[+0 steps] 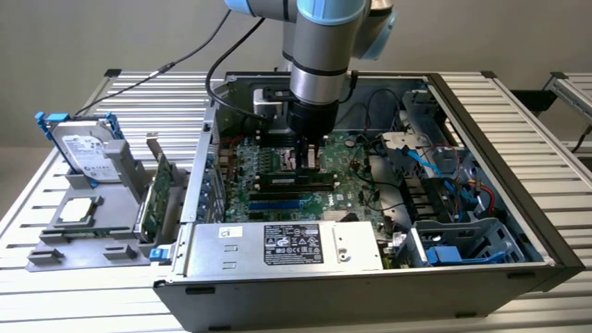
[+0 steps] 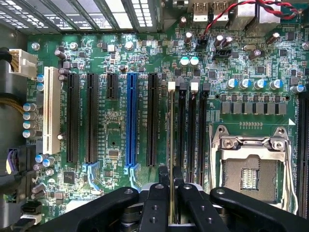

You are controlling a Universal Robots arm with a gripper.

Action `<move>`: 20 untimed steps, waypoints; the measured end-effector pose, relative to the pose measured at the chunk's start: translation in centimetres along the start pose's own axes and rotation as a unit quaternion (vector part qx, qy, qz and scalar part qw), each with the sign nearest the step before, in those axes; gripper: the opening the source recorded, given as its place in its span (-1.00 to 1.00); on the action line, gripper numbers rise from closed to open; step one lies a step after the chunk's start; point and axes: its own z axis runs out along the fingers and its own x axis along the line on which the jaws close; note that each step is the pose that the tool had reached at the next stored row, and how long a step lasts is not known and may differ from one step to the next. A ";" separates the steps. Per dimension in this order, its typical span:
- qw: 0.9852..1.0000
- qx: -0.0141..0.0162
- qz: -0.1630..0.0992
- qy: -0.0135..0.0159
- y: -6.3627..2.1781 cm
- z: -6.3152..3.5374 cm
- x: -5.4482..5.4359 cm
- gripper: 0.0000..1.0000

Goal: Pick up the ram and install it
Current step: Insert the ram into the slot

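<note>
My gripper (image 1: 310, 165) reaches down inside the open computer case, over the motherboard (image 1: 277, 201). The ram (image 1: 296, 182) is a thin green stick with dark chips, held lengthwise under the fingers. In the wrist view the ram (image 2: 171, 140) appears edge-on as a thin line running away from the gripper (image 2: 171, 183), whose black fingers (image 2: 163, 179) are shut on it from both sides. It stands upright in line with the outermost memory slot, beside the other black memory slots (image 2: 192, 130). Whether it sits fully in the slot cannot be told.
A CPU socket (image 2: 251, 166) lies beside the memory slots, and a blue expansion slot (image 2: 131, 121) on the other side. The power supply (image 1: 287, 246) and the case walls (image 1: 208, 159) hem in the arm. Outside, a grey stand holds a hard drive (image 1: 85, 149) and a green expansion card (image 1: 159, 191).
</note>
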 end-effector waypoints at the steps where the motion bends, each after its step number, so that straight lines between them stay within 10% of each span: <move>1: 1.000 0.000 0.000 0.000 0.00 0.00 0.0 -0.72; 20: 1.000 0.000 0.000 0.001 -0.12 0.20 0.0 -0.72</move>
